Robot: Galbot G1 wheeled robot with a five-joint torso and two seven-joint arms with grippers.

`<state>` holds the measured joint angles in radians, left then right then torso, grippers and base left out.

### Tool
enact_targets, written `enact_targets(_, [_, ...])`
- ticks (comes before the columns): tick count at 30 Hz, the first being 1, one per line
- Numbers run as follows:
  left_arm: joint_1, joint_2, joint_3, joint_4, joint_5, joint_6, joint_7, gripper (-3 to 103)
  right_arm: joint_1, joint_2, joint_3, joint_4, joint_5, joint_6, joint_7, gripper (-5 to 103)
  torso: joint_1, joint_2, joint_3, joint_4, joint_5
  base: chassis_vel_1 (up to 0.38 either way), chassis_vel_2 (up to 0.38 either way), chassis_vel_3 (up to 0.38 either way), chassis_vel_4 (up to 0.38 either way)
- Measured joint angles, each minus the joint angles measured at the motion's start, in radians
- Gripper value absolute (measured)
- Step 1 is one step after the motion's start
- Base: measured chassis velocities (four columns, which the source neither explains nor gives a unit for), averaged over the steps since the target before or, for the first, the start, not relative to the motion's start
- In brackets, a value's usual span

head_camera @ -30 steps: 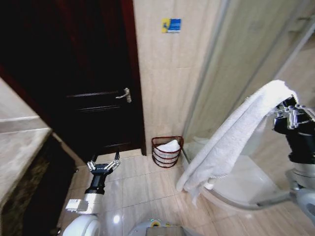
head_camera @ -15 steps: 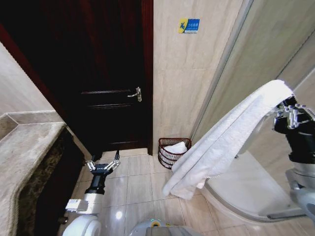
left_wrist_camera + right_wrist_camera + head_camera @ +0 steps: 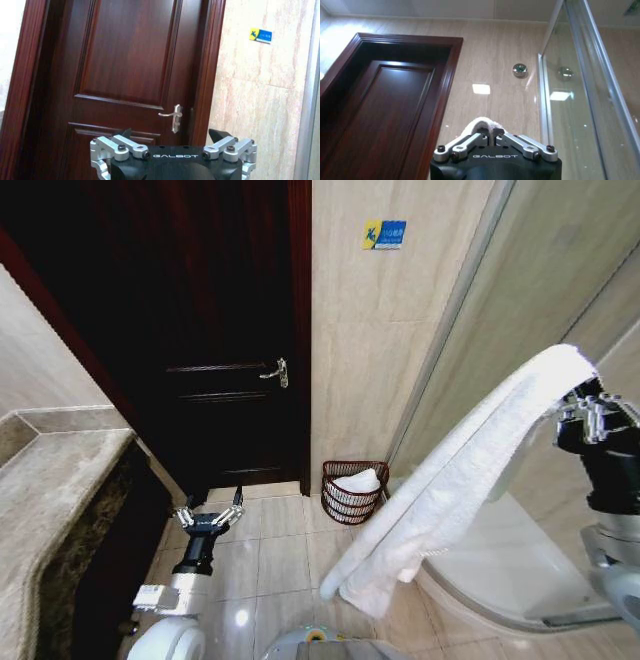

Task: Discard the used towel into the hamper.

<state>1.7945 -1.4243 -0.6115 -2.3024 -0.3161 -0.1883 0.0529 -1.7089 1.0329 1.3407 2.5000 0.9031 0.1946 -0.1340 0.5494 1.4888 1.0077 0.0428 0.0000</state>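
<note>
A long white towel (image 3: 450, 480) hangs from my right gripper (image 3: 582, 398), raised at the right, and drapes down and to the left toward the floor. The right wrist view shows this gripper (image 3: 488, 135) shut on a fold of the towel (image 3: 479, 123). The hamper (image 3: 354, 491), a small round dark wire basket with white cloth inside it, stands on the floor against the beige wall beside the door frame. It is well beyond the towel's lower end. My left gripper (image 3: 210, 516) is low at the left, open and holding nothing, and it points at the door (image 3: 172, 137).
A dark wooden door (image 3: 220, 330) with a metal handle (image 3: 279, 372) is shut behind the left arm. A stone counter (image 3: 50, 480) runs along the left. A glass shower enclosure with a white tray (image 3: 500, 565) takes up the right. Tiled floor (image 3: 290, 550) lies open before the hamper.
The whole view has shifted, so the camera turned; the counter and door now show more fully. The towel's lower end has swung lower and to the left. Neither gripper changed its grip.
</note>
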Motion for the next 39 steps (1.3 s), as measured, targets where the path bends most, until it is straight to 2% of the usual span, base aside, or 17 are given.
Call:
enact_targets(14, [0.0,0.0,0.0,0.0,0.0,0.0,0.0,100,0.004,-0.006,0.002,0.0,0.006,-0.014,-0.022,4,0.002,0.008,0.005,-0.0002,0.0001,-0.004,0.01,0.009,-0.008])
enact_targets(22, [0.0,0.0,0.0,0.0,0.0,0.0,0.0,100,0.008,-0.013,0.005,0.0,0.012,-0.014,-0.015,4,0.002,0.006,0.004,0.0,-0.0005,-0.151,0.141,0.138,-0.148])
enact_targets(26, [0.0,0.0,0.0,0.0,0.0,0.0,0.0,100,0.01,-0.018,0.006,0.0,0.015,-0.014,-0.007,4,0.002,0.006,0.004,0.0,0.0005,-0.225,0.232,0.218,-0.221])
enact_targets(27, [0.0,0.0,0.0,0.0,0.0,0.0,0.0,100,0.012,-0.023,0.008,0.0,0.018,-0.013,-0.002,4,0.002,0.005,0.004,-0.0001,-0.0007,-0.253,0.202,0.221,-0.222])
enact_targets(29, [0.0,0.0,0.0,0.0,0.0,0.0,0.0,100,0.018,-0.033,0.01,0.0,0.027,-0.006,0.0,4,0.003,0.005,0.004,0.0004,0.0008,-0.192,0.191,0.161,-0.184])
enact_targets(32, [0.0,0.0,0.0,0.0,0.0,0.0,0.0,100,0.02,-0.044,0.014,0.0,0.03,-0.004,0.001,4,0.003,0.004,0.004,-0.0001,-0.0005,-0.151,0.134,0.112,-0.118])
enact_targets(35, [0.0,0.0,0.0,0.0,0.0,0.0,0.0,100,0.039,-0.08,0.025,0.0,0.041,-0.016,0.01,4,0.002,0.004,0.004,0.0007,0.0005,-0.057,0.053,0.01,-0.009])
enact_targets(39, [0.0,0.0,0.0,0.0,0.0,0.0,0.0,100,0.067,-0.128,0.029,0.0,0.051,-0.037,0.011,4,0.0,0.005,0.003,0.0,0.0,0.018,-0.017,-0.012,0.01])
